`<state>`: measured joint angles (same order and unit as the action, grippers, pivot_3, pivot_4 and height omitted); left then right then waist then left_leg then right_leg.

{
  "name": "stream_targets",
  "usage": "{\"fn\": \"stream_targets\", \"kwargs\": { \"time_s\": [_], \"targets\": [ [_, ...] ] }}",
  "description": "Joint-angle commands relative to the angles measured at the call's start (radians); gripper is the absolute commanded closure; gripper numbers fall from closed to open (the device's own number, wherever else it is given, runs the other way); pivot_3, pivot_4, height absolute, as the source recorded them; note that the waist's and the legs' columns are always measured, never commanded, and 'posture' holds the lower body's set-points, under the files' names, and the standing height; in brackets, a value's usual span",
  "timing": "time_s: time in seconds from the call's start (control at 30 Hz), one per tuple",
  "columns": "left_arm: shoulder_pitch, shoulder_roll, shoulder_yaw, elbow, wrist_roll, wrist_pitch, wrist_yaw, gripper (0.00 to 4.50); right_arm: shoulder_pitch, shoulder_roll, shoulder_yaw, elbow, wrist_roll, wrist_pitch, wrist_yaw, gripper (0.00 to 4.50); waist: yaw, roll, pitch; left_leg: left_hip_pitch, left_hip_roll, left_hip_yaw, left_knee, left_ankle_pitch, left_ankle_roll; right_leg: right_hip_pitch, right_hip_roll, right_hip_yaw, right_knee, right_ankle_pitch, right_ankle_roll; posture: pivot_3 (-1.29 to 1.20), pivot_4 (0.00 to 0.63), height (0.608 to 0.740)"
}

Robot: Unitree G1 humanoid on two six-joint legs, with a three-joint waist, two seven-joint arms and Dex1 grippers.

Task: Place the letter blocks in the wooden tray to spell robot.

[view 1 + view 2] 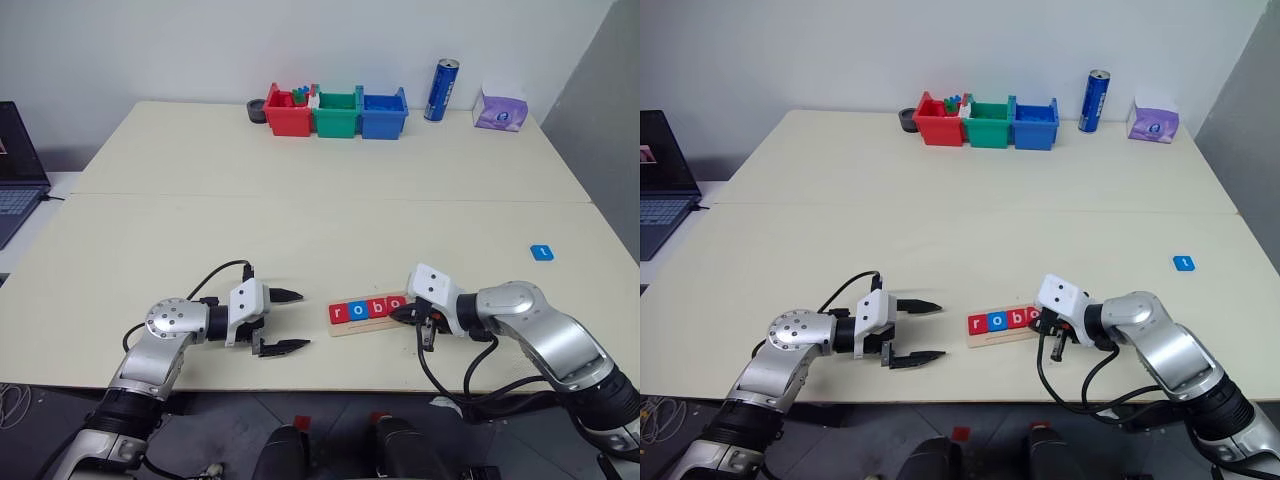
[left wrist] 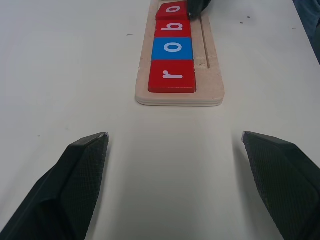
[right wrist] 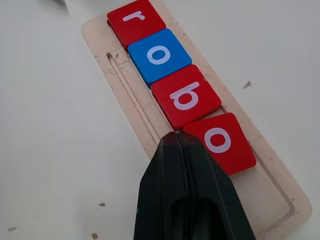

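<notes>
wooden tray point(image 3: 125, 95) sits near the table's near edge, between the two grippers. four letter blocks in it read r point(image 3: 135, 21), o point(image 3: 159, 55), b point(image 3: 186, 95), o point(image 3: 220, 141): red, blue, red, red. the last o sits slightly skewed. fifth block, blue t point(image 1: 541, 252), lies well apart on the right of the table. right gripper point(image 3: 179, 137) fingers pressed together, empty, tip at the tray groove beside the last o, hiding part of the tray's right end. left gripper point(image 1: 288, 321) spread wide, empty, just left of the tray. blue can point(image 1: 440, 90) at the far edge, label unreadable.
</notes>
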<state>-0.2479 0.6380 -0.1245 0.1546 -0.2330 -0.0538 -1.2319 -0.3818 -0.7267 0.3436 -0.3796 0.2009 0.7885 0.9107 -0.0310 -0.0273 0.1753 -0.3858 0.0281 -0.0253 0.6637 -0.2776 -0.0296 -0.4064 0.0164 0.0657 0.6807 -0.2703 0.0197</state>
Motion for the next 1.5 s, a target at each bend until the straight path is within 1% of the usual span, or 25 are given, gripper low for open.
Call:
{"fn": "stream_targets", "kwargs": {
  "time_s": [0.03,0.17,0.3,0.5,0.63,1.03,1.5],
  "targets": [
    [0.003,0.006,0.007,-0.034,-0.005,-0.007,0.002,0.0,-0.019,-0.019,-0.059,-0.065,0.051,0.027,0.024,4.48,0.0,0.0,0.0,0.0,0.0,0.0,0.0,0.0,0.0,0.0,0.0,0.0,0.0,0.0,0.0,0.0,0.15,0.74],
    [0.002,0.007,0.007,-0.033,-0.005,-0.007,0.002,0.0,-0.034,-0.049,-0.094,-0.028,0.044,0.003,0.022,4.48,0.0,0.0,0.0,0.0,0.0,0.0,0.0,0.0,0.0,0.0,0.0,0.0,0.0,0.0,0.0,0.0,0.15,0.74],
    [-0.001,0.008,0.007,-0.032,-0.005,-0.006,0.0,0.0,-0.044,-0.092,-0.061,0.037,-0.027,-0.084,0.018,4.48,0.0,0.0,0.0,0.0,0.0,0.001,0.0,0.0,0.0,0.0,0.0,0.0,0.0,0.0,0.0,0.0,0.15,0.74],
    [-0.005,0.008,0.006,-0.034,-0.006,-0.003,-0.001,0.0,-0.059,-0.091,-0.008,0.119,-0.106,-0.186,0.036,4.48,-0.001,0.0,0.0,0.0,0.0,0.001,0.0,0.0,0.0,0.0,0.0,0.0,0.0,0.0,0.0,0.0,0.15,0.74],
    [-0.006,0.01,0.009,-0.033,-0.006,-0.004,-0.001,0.0,-0.058,-0.092,0.012,0.147,-0.127,-0.226,0.069,4.48,-0.001,0.0,0.0,0.0,0.0,0.001,0.0,0.0,0.0,0.0,0.0,0.0,0.0,0.0,0.0,0.0,0.15,0.74],
    [0.0,0.016,0.015,-0.031,-0.006,-0.009,0.001,0.0,-0.039,-0.113,0.016,0.09,-0.123,-0.203,0.156,4.48,0.0,0.0,0.0,0.0,0.0,0.001,0.0,0.0,0.0,0.0,0.0,0.0,0.0,0.0,0.0,0.0,0.15,0.74],
    [-0.008,0.015,0.012,-0.038,-0.007,0.001,0.003,0.0,-0.076,-0.071,0.009,0.11,-0.153,-0.208,0.125,4.48,0.0,0.0,0.0,0.0,0.0,0.0,0.0,0.0,0.0,0.0,0.0,0.0,0.0,0.0,0.0,0.0,0.15,0.74]
  ]
}}
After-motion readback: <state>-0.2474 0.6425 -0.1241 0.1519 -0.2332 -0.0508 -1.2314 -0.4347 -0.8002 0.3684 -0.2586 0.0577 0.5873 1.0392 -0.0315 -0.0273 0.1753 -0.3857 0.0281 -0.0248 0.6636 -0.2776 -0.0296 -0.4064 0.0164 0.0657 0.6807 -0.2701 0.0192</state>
